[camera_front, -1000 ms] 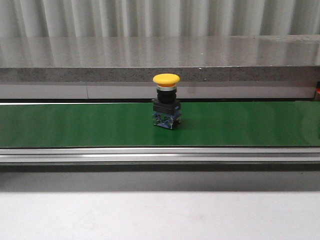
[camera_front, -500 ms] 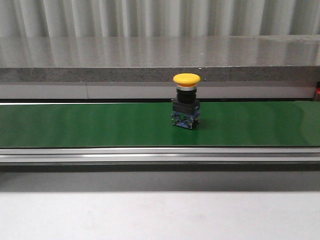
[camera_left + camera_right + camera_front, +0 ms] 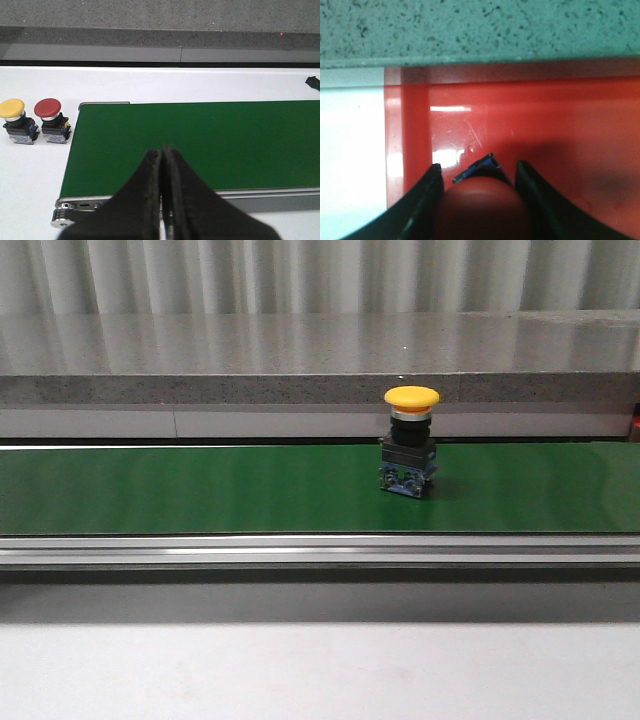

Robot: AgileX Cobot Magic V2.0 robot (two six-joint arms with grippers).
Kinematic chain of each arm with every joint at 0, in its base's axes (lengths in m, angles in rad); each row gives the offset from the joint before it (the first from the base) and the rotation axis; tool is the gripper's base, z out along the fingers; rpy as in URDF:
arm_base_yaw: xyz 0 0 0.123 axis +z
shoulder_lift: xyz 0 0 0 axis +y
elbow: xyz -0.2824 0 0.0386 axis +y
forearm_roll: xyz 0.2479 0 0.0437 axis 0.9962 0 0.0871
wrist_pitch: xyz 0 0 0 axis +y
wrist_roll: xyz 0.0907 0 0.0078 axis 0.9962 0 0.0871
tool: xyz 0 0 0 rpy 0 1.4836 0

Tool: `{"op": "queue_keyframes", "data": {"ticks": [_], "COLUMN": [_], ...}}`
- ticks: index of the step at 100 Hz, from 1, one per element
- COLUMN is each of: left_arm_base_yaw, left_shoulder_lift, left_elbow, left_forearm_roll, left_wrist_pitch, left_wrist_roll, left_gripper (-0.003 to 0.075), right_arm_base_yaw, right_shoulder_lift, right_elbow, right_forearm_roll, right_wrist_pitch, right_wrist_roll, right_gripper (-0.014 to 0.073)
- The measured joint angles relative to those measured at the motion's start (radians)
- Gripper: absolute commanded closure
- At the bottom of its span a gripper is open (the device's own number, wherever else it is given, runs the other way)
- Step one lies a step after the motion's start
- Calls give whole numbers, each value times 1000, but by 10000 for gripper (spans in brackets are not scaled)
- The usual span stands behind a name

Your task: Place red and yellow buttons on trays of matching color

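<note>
A yellow button [image 3: 411, 445] with a black and blue base stands upright on the green conveyor belt [image 3: 200, 490], right of centre. In the left wrist view a second yellow button [image 3: 15, 120] and a red button [image 3: 52, 120] stand side by side on the white table, just off the belt's end [image 3: 200, 140]. My left gripper [image 3: 162, 150] hangs shut and empty over that end. My right gripper [image 3: 479, 166] is shut on a red button [image 3: 482, 207], held over the red tray [image 3: 545, 120]. No yellow tray is in view.
A metal rail [image 3: 320, 550] borders the belt's near side. A grey speckled stone ledge [image 3: 320, 360] runs behind the belt. A small black object [image 3: 312, 82] lies on the white table beyond the belt. White table [image 3: 350, 145] lies beside the red tray's rim.
The yellow button on the belt has travelled steadily to the right, from centre to right of centre, staying upright.
</note>
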Motion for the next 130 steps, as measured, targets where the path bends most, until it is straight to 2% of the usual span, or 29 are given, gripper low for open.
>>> {"op": "queue_keyframes", "data": {"ticks": [17,27,34,46,53,60,100,130], "left_arm_base_yaw": [0,0,0,0,0,0,0,0], "left_shoulder_lift": [0,0,0,0,0,0,0,0], "left_elbow": [0,0,0,0,0,0,0,0], "left_forearm_roll": [0,0,0,0,0,0,0,0], "left_wrist_pitch": [0,0,0,0,0,0,0,0], "left_wrist_roll": [0,0,0,0,0,0,0,0], "left_gripper": [740,740,740,740,740,740,740,740], "right_arm_base_yaw": [0,0,0,0,0,0,0,0], "right_shoulder_lift": [24,45,49,49,49,49,-89,-212], "right_elbow": [-2,-2,-5,-7,-10,-23,-108,-108], "right_forearm_roll": [2,2,4,4,4,4,17,62], "right_wrist_pitch": [5,18,20,21,23,26,91,278], "right_wrist_roll": [0,0,0,0,0,0,0,0], "right_gripper": [393,344,256,17,-77,-50,-51,-51]}}
